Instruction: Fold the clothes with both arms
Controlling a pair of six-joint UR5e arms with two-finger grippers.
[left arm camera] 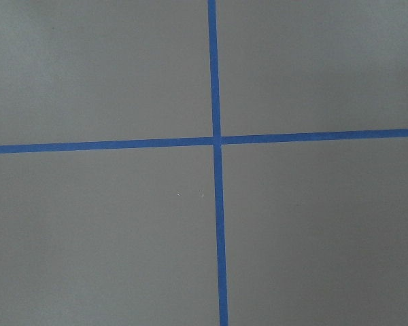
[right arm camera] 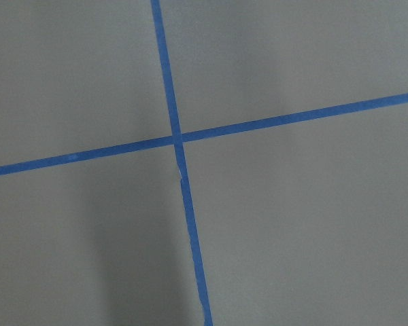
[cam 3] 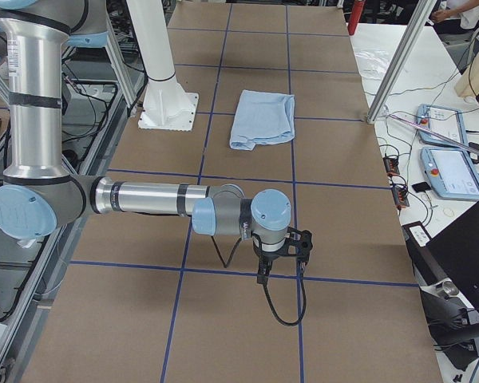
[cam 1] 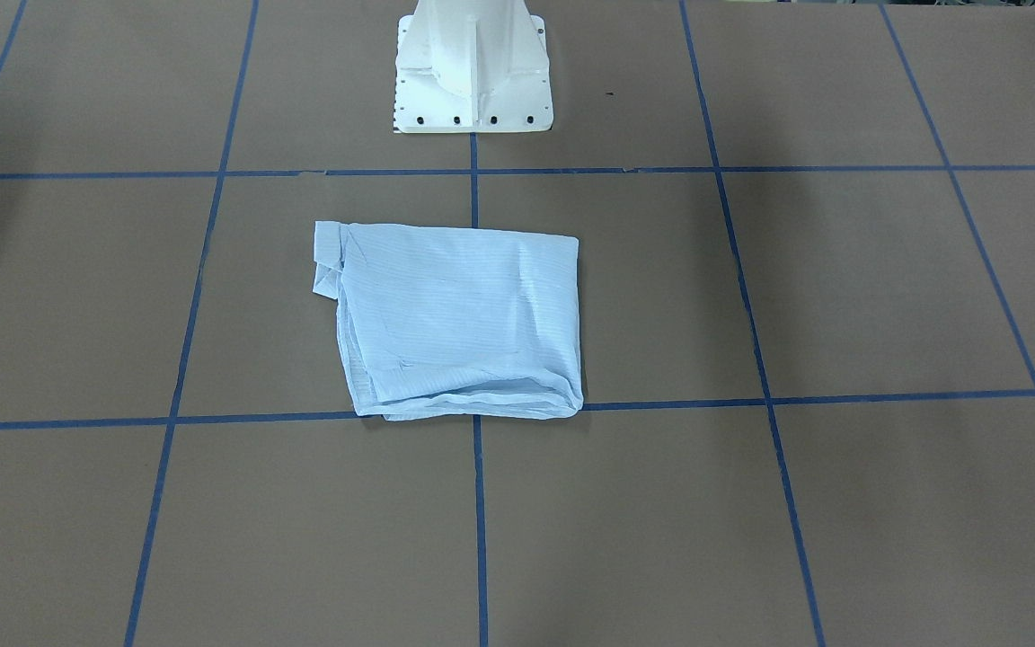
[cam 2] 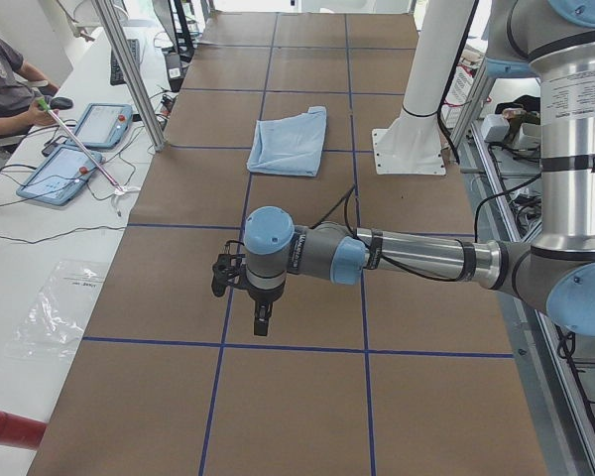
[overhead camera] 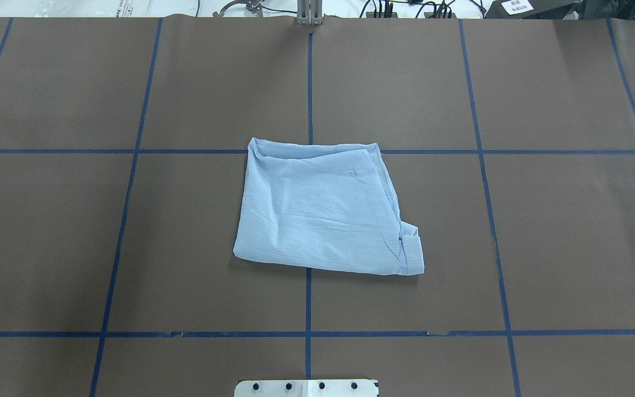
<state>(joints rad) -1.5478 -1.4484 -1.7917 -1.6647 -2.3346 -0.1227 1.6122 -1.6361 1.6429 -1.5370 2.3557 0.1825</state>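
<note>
Your shirt (overhead camera: 323, 212) lies folded on the worktop (overhead camera: 47, 248); left pincer (cam 2: 262, 322) and right pincer (cam 3: 263, 271), spread untellable, probably need only neaten it.

Shirt (cam 1: 459, 319): light-blue, fine pinstripes, folded into a rough rectangle, lying flat at the table (cam 1: 841, 296) centre; my left arm (cam 2: 416, 258): grey-silver, light-blue caps, forearm level over the left end, well apart from it; my right arm (cam 3: 144, 197): alike, right end.

Overhead and front views opposite, same shirt (overhead camera: 323, 215).
</note>
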